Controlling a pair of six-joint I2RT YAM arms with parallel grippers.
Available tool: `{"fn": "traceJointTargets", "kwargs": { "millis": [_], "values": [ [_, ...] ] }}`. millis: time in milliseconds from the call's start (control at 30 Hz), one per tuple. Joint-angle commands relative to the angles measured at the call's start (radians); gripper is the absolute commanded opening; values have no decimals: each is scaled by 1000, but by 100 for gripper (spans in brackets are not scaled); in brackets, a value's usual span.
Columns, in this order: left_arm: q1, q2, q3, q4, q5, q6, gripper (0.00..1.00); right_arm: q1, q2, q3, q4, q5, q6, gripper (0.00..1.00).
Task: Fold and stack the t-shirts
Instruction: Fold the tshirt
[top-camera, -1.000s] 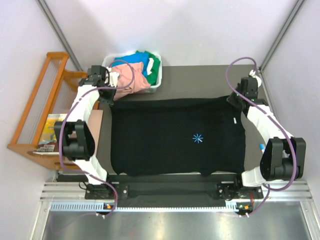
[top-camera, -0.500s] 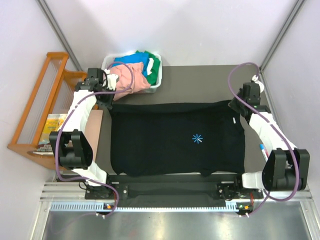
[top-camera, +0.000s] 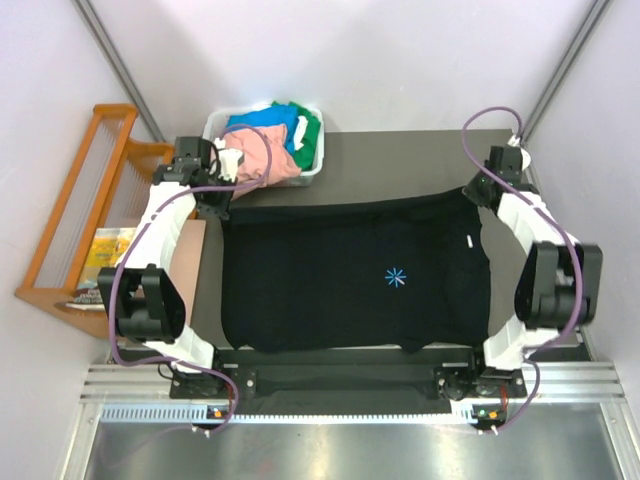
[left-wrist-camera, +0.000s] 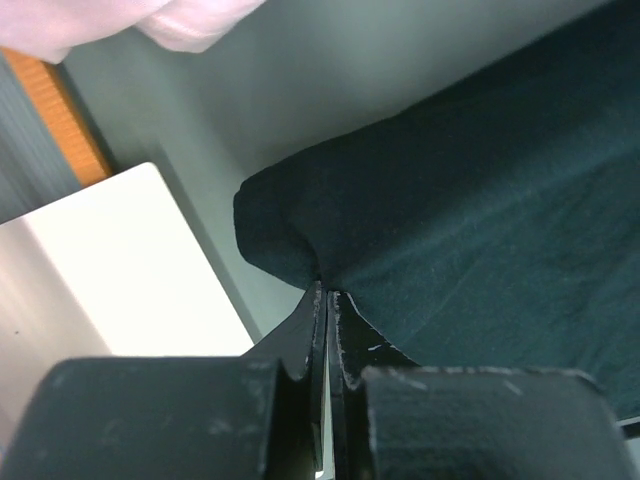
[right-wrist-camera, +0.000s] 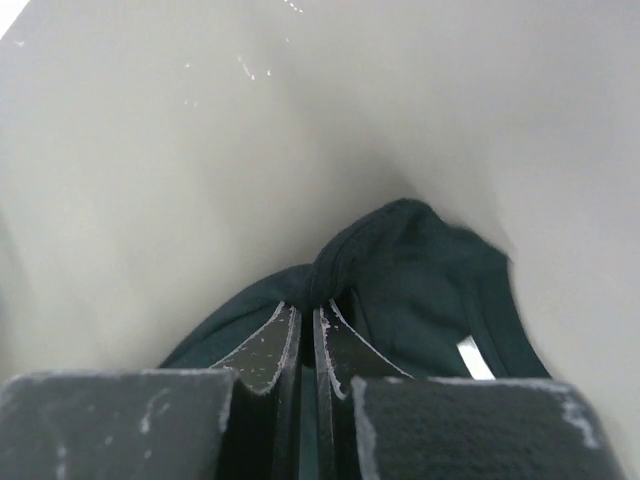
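With nothing folded yet, the left gripper (left-wrist-camera: 325, 290) and the right gripper (right-wrist-camera: 308, 305) pinched the spread black t-shirt (top-camera: 350, 280) at its 10 and 2 o'clock corners, while the other t-shirts (top-camera: 270, 130) sat heaped in the bin (top-camera: 316, 163).

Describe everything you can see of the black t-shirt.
The black t-shirt is soft, matte cloth, spread wide and mostly smooth across the table. A light-blue starburst mark sits right of its centre, and a tiny white tag lies nearer the right edge. Its two far corners are bunched: the left gripper and right gripper each pinch one, jaws shut.
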Motion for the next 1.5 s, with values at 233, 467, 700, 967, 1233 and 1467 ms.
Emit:
{"fn": "traceJointTargets", "kwargs": {
  "millis": [233, 467, 700, 967, 1233, 1467],
  "values": [
    [-9, -26, -53, 16, -2, -11, 0, -16, 430, 354, 42, -185, -12, 0],
    [-10, -13, -90, 34, 4, -11, 0, -13, 438, 419, 68, -211, -58, 0],
    [-18, -13, -108, 39, 19, -22, 0, 4, 366, 399, 71, -245, -91, 63],
    [-23, -35, -130, 44, 13, -18, 0, 28, 209, 221, 62, -212, -72, 100],
    [-23, -38, -156, 61, 13, -17, 0, 140, 62, -13, 40, -180, -102, 80],
    [-24, -44, -157, 62, 15, -22, 0, 143, 85, -57, 26, -163, -91, 56]
  ]
}}
